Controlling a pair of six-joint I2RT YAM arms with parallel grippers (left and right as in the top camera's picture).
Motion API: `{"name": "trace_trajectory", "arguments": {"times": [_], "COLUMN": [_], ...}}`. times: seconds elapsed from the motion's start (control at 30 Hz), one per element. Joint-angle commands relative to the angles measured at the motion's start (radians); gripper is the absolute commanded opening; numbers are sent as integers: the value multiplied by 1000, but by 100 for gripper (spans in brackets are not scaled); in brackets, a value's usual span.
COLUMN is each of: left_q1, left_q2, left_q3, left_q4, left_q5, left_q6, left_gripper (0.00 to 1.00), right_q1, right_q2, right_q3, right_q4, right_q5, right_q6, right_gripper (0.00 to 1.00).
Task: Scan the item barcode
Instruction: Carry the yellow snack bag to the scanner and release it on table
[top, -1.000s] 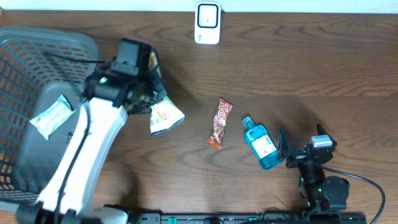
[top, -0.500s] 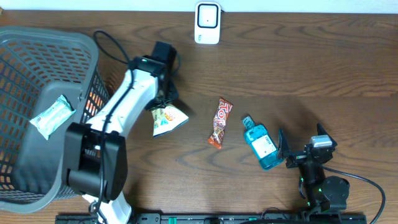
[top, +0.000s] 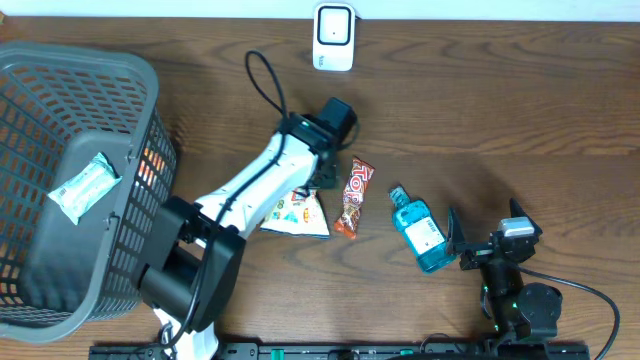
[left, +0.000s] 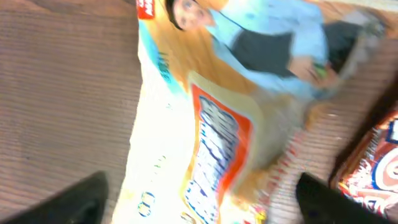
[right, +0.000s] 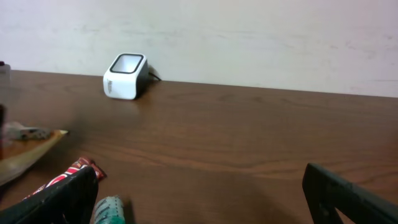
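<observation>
Your left arm (top: 250, 195) stretched diagonally over the table (top: 480, 110) — its claw (left: 205, 202) spread wide, pointing down at the snack bag (left: 211, 112) lying flat between its fingertips (left: 81, 199).

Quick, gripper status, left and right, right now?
Left gripper: open, over the snack packet, not gripping it.
Right gripper: open, empty.

No legible text: snack bag (left: 211, 124) print blurred, candy bar (top: 353, 197) lettering too small.
</observation>
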Motion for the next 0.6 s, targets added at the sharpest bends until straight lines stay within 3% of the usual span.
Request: {"name": "trace_trajectory", "arguments": {"times": [0.0,0.27,0.43,0.57], "left_q1": [-12,-8,-8,16], "left_q2": [-14,-129,-249,-343], "left_q3": [33,268,389,443], "left_q4": [-36,-231,-212,-208], "left_q5": [-46,-54,-55,-136], "left_q6": [-6,52,84,100], "left_gripper": [98,98,98,98], "right_q1": [5,5,5,5], "right_q2": [-5,-5,-5,-5], "right_q3": [-1,-1,-1,-1], "right_q4": [-3,-3,-3,-3], "right_q5": [1,1,1,1], "right_q6": [-8,-8,-8,-8], "right_gripper": [99,99,99,99]}}
